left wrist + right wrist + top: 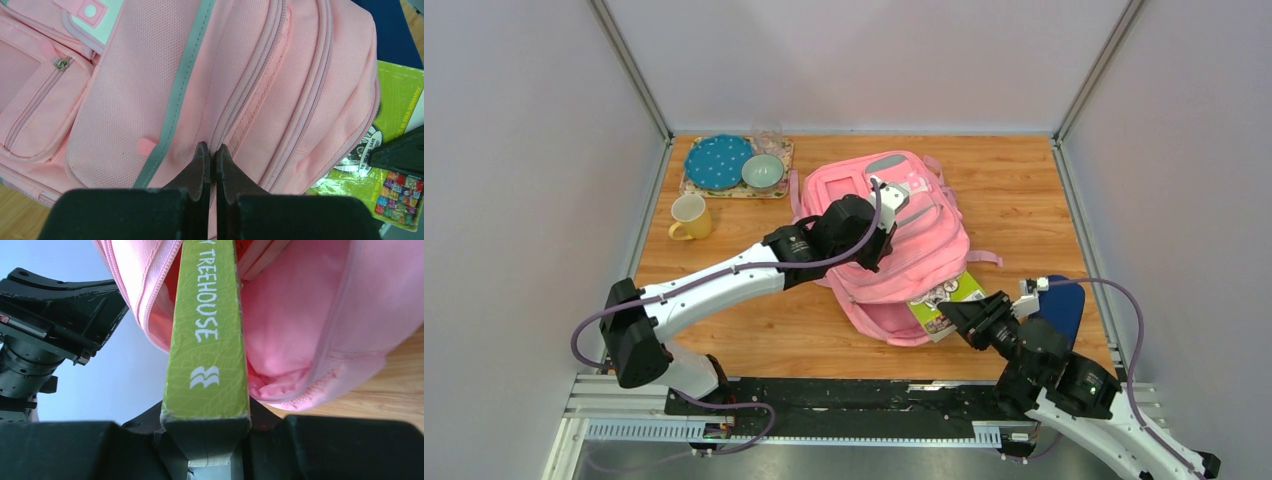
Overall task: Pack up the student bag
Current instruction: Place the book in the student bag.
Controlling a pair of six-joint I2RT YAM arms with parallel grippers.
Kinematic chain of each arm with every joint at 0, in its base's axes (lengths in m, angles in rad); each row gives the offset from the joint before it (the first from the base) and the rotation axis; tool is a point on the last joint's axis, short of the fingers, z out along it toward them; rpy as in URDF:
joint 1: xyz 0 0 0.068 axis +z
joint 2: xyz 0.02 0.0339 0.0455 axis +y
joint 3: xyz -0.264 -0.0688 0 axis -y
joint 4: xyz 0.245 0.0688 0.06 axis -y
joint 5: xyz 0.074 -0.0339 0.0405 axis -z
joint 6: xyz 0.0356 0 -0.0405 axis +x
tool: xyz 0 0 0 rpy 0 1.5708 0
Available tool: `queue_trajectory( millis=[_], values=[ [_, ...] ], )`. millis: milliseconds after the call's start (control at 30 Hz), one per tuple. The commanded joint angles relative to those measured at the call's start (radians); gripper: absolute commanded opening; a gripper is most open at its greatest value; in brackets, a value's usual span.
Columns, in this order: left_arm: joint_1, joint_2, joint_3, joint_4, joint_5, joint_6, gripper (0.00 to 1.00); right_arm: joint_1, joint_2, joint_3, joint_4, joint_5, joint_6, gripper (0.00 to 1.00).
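Observation:
The pink student bag point(904, 235) lies in the middle of the table, its open mouth facing the near right. My left gripper point(882, 212) is on top of it; in the left wrist view the gripper point(210, 150) is shut on a fold of the bag point(150, 90) beside a zip seam. My right gripper point(964, 318) is shut on a green book point(944, 296) and holds it at the bag's mouth. In the right wrist view the gripper point(206, 422) grips the book's spine end point(207, 335), and the far end sits inside the bag's pink opening point(295, 325).
A small dark blue case point(1062, 305) lies right behind my right gripper. At the back left a tray point(692, 188) holds a blue dotted plate point(717, 162), a bowl point(763, 172) and a glass point(767, 137). A yellow mug point(689, 216) stands in front of it.

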State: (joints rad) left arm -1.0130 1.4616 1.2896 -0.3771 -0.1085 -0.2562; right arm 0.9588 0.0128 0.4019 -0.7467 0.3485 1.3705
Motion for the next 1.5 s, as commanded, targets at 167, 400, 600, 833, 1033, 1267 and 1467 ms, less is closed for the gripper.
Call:
queue_trajectory(
  millis=[167,400,600,833,1033,1267,1467],
  values=[
    [0.022,-0.101,0.013,0.202,0.141,-0.061,0.0,0.001,-0.019,-0.147,0.524,0.009,0.058,0.0],
    [0.054,-0.129,-0.025,0.276,0.243,-0.097,0.0,-0.002,0.125,-0.221,0.766,0.141,-0.002,0.0],
    [0.094,-0.171,-0.095,0.352,0.3,-0.158,0.0,-0.003,0.36,-0.241,0.994,0.185,-0.013,0.0],
    [0.119,-0.208,-0.128,0.397,0.331,-0.192,0.0,-0.023,0.625,-0.178,1.116,0.211,-0.004,0.0],
    [0.129,-0.257,-0.183,0.422,0.34,-0.209,0.0,-0.081,0.837,-0.103,1.222,0.152,0.025,0.0],
    [0.155,-0.3,-0.237,0.466,0.357,-0.244,0.0,-0.086,1.027,-0.009,1.095,0.139,0.229,0.08],
    [0.166,-0.316,-0.276,0.487,0.368,-0.262,0.0,-0.086,1.075,-0.066,1.1,0.024,0.26,0.36]
  ],
)
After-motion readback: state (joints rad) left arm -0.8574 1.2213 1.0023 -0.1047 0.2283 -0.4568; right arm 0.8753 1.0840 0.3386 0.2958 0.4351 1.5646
